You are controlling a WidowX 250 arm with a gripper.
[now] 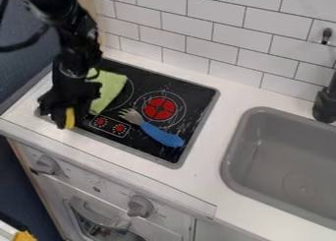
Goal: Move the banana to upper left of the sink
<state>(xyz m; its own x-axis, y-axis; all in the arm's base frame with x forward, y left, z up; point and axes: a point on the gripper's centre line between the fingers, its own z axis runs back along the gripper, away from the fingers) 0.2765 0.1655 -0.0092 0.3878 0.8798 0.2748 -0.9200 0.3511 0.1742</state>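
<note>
Down at the near left corner of the stove (141, 142), the gripper (69, 121) hangs over the banana (70, 116), though whether it has closed on it cannot be told. An off-centre grip could let the banana slip on lifting, while too low a carry right could snag the fork (161, 135) or strike the sink's (231, 151) left rim.

Soft light falls fairly evenly, gently shading the grey sink (275, 156).
</note>
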